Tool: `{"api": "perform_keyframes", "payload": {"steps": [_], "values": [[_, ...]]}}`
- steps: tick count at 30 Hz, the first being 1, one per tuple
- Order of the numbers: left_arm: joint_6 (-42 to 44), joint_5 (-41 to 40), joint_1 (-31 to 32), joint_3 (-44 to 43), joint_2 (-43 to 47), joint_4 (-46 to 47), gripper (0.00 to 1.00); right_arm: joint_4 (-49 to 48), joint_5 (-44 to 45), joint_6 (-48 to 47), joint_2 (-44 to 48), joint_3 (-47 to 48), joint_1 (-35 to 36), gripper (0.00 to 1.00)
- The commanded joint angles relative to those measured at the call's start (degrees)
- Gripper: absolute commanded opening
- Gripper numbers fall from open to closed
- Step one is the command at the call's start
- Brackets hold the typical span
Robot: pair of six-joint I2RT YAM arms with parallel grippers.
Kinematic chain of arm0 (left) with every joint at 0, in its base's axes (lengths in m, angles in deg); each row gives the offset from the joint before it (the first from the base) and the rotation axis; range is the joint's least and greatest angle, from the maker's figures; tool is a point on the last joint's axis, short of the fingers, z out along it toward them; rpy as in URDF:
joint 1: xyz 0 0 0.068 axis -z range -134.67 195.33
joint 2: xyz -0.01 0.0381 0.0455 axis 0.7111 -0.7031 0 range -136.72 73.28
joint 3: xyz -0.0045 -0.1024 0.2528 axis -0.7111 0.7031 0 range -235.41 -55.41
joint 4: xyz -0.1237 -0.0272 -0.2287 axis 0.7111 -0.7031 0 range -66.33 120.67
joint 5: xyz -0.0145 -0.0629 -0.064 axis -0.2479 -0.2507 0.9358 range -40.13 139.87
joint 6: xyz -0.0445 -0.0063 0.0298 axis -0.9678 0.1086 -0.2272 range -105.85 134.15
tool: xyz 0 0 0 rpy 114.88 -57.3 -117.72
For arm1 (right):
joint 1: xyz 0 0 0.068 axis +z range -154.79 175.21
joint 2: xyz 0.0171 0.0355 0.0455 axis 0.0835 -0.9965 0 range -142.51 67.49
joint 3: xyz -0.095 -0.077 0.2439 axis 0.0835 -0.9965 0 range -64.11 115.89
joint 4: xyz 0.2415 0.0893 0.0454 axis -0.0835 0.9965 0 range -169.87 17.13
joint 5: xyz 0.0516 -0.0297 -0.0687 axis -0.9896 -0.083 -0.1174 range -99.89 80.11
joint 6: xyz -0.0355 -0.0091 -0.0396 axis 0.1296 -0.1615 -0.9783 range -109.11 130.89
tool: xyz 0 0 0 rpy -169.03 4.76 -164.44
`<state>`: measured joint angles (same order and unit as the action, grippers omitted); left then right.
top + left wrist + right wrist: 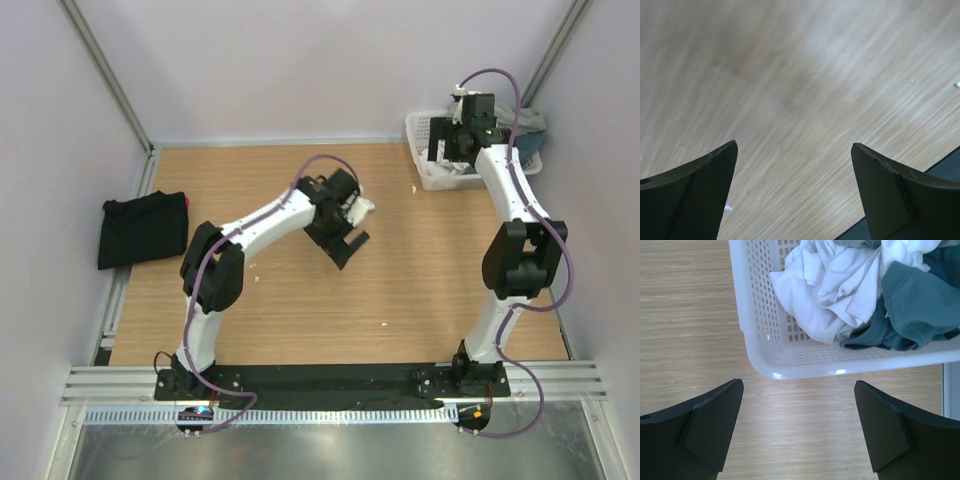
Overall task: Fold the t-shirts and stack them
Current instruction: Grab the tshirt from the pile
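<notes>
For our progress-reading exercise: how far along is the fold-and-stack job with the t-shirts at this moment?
Done: one black t-shirt lies, apparently folded, at the left edge of the table. In hand: nothing. The left gripper is open above the wood, and the right gripper is open beside the basket. Left: the white t-shirt and teal t-shirt lie crumpled in the basket.

A folded t-shirt (143, 229) lies at nine o'clock on the table (400, 290); at two o'clock, the basket (805, 365) holds crumpled t-shirts (840, 290).
</notes>
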<state>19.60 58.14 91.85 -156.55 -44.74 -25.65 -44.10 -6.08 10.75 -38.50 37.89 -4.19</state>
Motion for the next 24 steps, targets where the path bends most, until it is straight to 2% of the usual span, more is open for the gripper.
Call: {"api": "perform_keyframes", "payload": {"steps": [1, 6, 11, 16, 21, 24], "values": [[-4.57, 7.62, -9.40, -8.60, 2.36, 0.16, 0.94, 0.62, -0.03, -3.63, -3.67, 8.90, 0.10, 1.00], [-5.19, 7.64, -16.63, -20.83, 0.16, -0.46, 0.95, 2.29, 1.20, -4.34, -11.77, 19.88, -2.71, 1.00], [-7.73, 7.72, -21.21, -31.37, -2.13, 4.36, 0.94, 2.73, 0.58, -2.23, -22.38, 29.39, -6.04, 1.00], [-12.13, 11.32, -23.84, -34.30, -3.80, 8.23, 0.93, -0.96, -0.21, -3.37, -28.64, 33.97, -6.14, 0.96], [-14.50, 18.52, -25.25, -31.67, -3.62, 7.98, 0.90, -5.00, 2.85, -3.72, -32.86, 35.55, -6.14, 0.96], [-13.89, 19.15, -25.69, -31.40, -3.80, 7.01, 0.90, -6.41, 4.26, -4.60, -33.84, 35.99, -6.14, 0.93]]}}
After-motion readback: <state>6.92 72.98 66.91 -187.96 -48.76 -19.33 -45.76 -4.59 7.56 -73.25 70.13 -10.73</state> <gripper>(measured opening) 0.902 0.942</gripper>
